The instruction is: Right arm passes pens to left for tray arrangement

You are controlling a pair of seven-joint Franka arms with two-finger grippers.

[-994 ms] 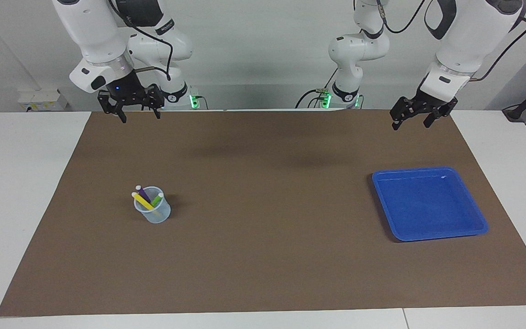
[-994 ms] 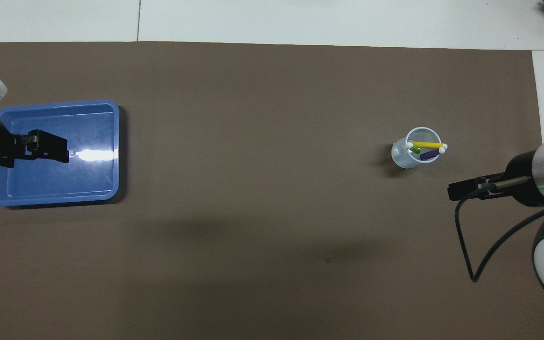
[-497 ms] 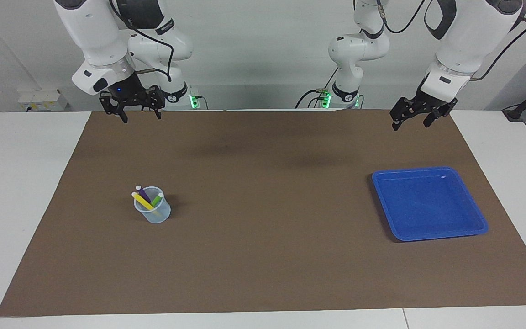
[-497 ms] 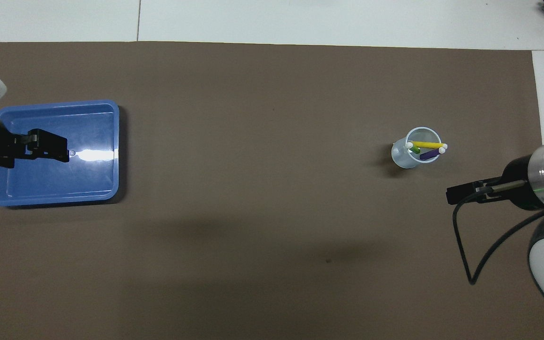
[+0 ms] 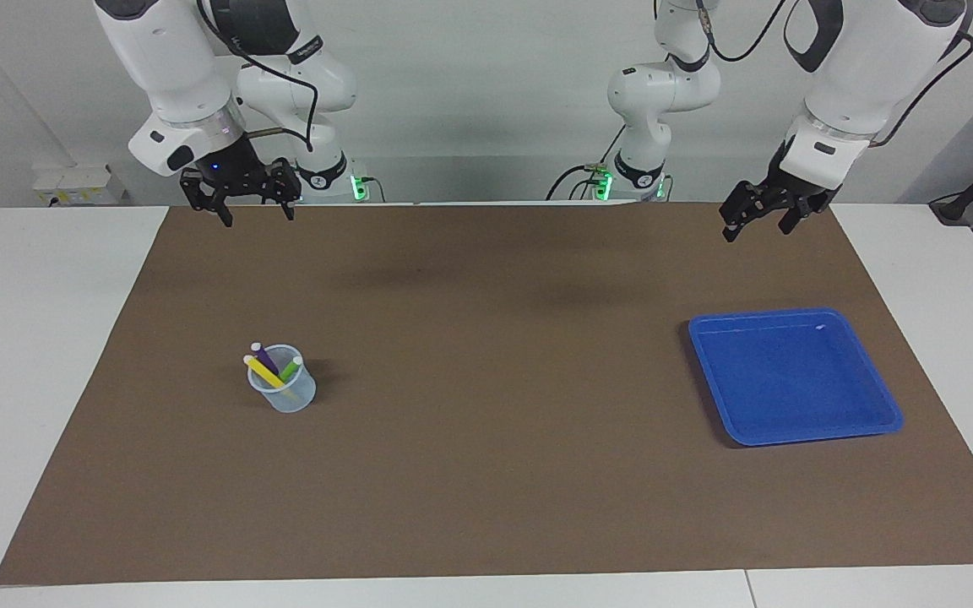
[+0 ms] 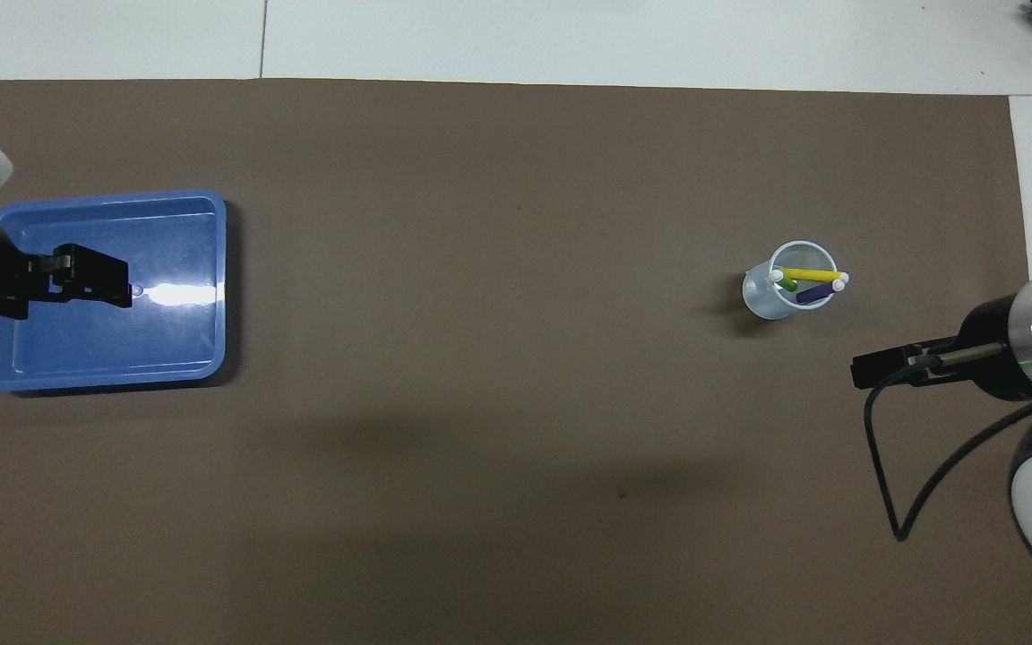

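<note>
The brown paper mat [image 5: 486, 388] carries the shallow bright-blue rectangular plastic tray [image 5: 883, 420], empty, at the left arm's end. Well apart from the tray stands the small translucent cup [image 5: 284, 397] with the three slim marker pens [image 5: 271, 367] in it. No pen is taken yet; next the right gripper [image 5: 241, 198], released and empty, must descend to the cup. The left gripper [image 5: 761, 211], also released, waits high near the tray. Compared with earlier, only the right gripper shifted slightly.
</note>
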